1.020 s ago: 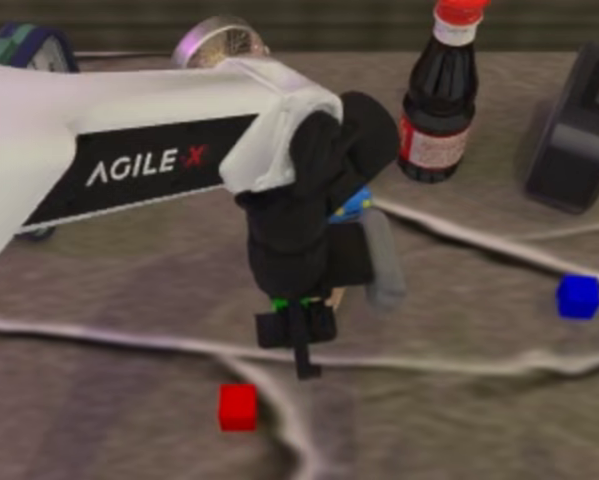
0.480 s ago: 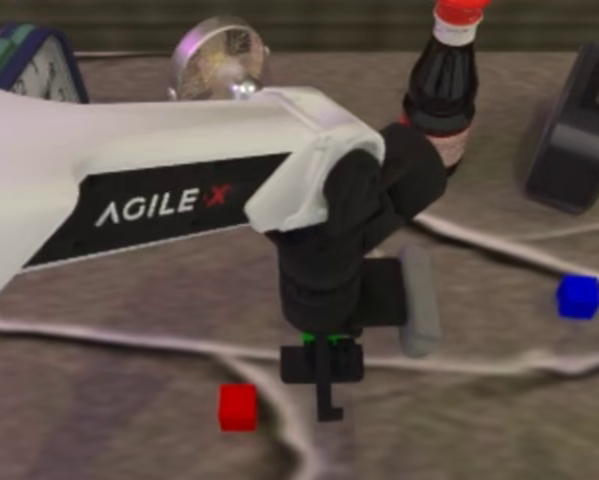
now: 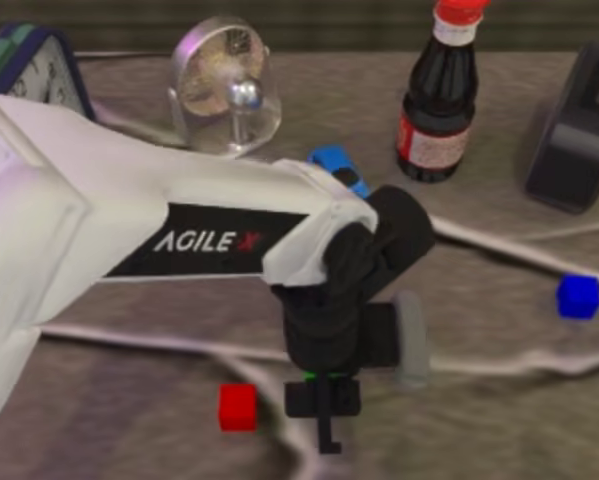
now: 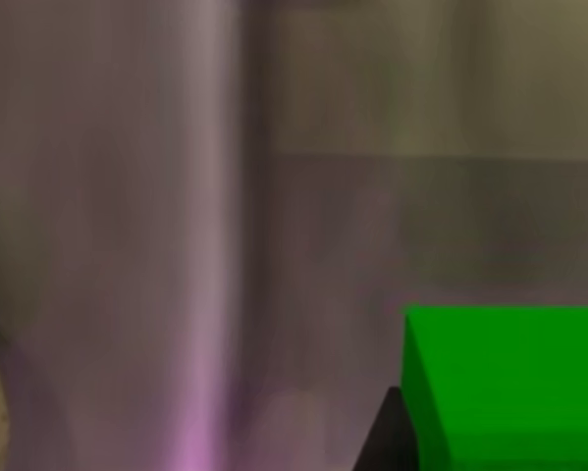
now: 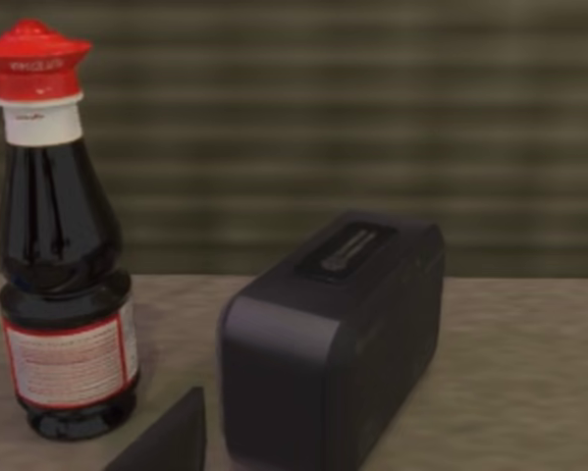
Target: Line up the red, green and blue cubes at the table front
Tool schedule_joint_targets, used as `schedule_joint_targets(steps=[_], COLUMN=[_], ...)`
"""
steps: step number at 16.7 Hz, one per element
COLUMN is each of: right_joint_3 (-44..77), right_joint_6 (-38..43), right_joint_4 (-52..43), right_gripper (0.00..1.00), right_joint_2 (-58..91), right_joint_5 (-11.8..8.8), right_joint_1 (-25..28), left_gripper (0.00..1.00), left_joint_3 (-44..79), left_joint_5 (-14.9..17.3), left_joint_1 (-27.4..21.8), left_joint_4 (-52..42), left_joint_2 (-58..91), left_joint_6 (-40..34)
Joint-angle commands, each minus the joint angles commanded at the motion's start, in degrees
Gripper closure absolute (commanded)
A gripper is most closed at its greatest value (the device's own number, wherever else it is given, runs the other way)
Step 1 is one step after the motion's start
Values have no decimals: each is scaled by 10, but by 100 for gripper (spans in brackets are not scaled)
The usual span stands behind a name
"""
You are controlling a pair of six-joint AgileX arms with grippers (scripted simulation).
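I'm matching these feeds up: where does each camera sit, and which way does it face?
Top view: above the table, looking down; the left arm and its end effector beside the red cube.
Left wrist view: on the left arm, close over the cloth; the green cube and a dark finger edge.
Right wrist view: low, facing the sauce bottle and black box; a dark finger tip.
Top and right wrist views share bottle and box.

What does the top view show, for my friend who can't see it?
The left arm's pincer holds the green cube near the table's front, beside the red cube. The blue cube sits far right.
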Motion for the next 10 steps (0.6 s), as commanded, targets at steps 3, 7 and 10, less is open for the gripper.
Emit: schedule_joint_targets(steps=[3,7,10], right_joint_3=[0,0,0], right_joint_6=[0,0,0], right_joint_4=[0,0,0], right_gripper=[0,0,0], right_joint_2=[0,0,0], right_joint_5=[0,0,0], right_joint_1=[0,0,0], left_gripper=[100,77,55], left_joint_3=[-3,-3,-3], left_joint_5=[0,0,0], left_joint_1=[0,0,0], left_joint_4=[4,4,4], left_joint_2=[3,3,3], left_joint_6=[0,0,0])
